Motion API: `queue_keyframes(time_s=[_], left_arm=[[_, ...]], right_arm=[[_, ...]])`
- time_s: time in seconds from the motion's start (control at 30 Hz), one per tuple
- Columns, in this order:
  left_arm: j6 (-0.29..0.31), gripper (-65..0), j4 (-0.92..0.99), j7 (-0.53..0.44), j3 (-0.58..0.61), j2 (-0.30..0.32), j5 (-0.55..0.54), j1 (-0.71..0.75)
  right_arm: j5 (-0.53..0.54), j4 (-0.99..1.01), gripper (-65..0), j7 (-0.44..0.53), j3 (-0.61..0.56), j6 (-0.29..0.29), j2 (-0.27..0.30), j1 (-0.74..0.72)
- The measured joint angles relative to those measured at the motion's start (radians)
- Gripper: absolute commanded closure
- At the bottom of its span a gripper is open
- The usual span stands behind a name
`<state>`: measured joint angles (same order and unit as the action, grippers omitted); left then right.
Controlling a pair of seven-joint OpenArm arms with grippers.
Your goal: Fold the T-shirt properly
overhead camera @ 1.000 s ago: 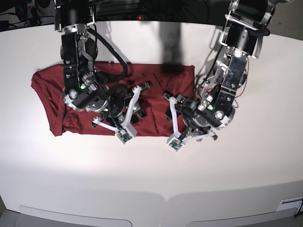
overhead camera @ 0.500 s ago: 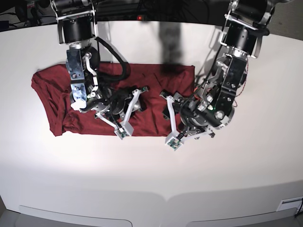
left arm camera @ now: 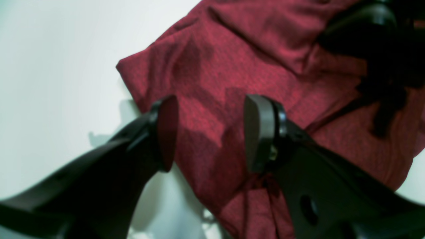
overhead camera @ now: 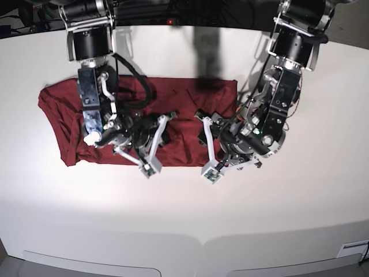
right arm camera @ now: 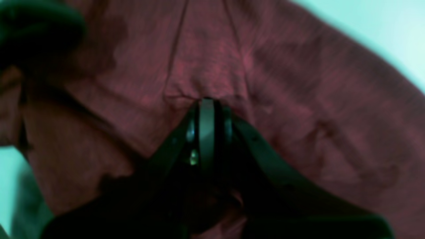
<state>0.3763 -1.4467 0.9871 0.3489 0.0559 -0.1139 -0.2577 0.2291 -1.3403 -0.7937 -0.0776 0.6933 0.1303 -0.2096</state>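
Observation:
The dark red T-shirt (overhead camera: 184, 95) lies spread and wrinkled across the far half of the white table (overhead camera: 184, 219). My right gripper (overhead camera: 164, 128) is low over its middle, near the front hem. In the right wrist view that gripper (right arm camera: 206, 103) is shut, its tips pressed into the T-shirt (right arm camera: 298, 83) where creases bunch up around them. My left gripper (overhead camera: 203, 130) hovers over the cloth's right part. In the left wrist view it (left arm camera: 211, 132) stands open above the T-shirt (left arm camera: 232, 49) close to a corner, with nothing between its fingers (left arm camera: 166, 132).
Bare white table (left arm camera: 49, 66) surrounds the cloth, and a pale strip of it (right arm camera: 382, 20) shows past the fabric's edge. Both arms reach down from the far side. A dark shadow falls on the shirt's back edge (overhead camera: 207, 81).
My right gripper has gone from open to shut on the fabric and sunk lower over the shirt. The left arm has barely shifted and stays open.

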Motion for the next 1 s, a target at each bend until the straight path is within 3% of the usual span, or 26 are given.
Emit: queue_keyframes(time_s=[0.4, 0.6, 0.67, 0.73, 0.9, 1.0], left_arm=[[-0.011, -30.9, 0.0, 0.008, 0.0, 0.0, 0.0, 0.0], [-0.03, -30.9, 0.0, 0.008, 0.0, 0.0, -0.002, 0.001], [-0.03, -30.9, 0.0, 0.008, 0.0, 0.0, -0.003, 0.009], [-0.031, -30.9, 0.0, -0.001, 0.0, 0.0, -0.042, 0.029], [-0.033, -30.9, 0.0, -0.102, 0.0, 0.0, -0.105, 0.103], [-0.033, -30.9, 0.0, -0.111, 0.0, 0.0, -0.06, 0.123]], right_arm=[[0.011, 0.0, 0.0, -0.042, 0.217, 0.0, 0.003, -0.047], [0.182, 0.001, 0.0, -0.092, 0.324, 0.0, 0.05, -0.05], [0.203, 0.001, -8.3, -0.108, 0.335, 0.0, 0.05, -0.048], [0.216, 0.001, -12.4, -0.105, 0.335, 0.0, 0.045, -0.045], [0.219, 0.001, -12.4, -0.066, 0.363, 0.0, 0.042, -0.045], [0.189, 0.001, -12.4, -0.055, 0.43, -0.016, 0.044, -0.049]])
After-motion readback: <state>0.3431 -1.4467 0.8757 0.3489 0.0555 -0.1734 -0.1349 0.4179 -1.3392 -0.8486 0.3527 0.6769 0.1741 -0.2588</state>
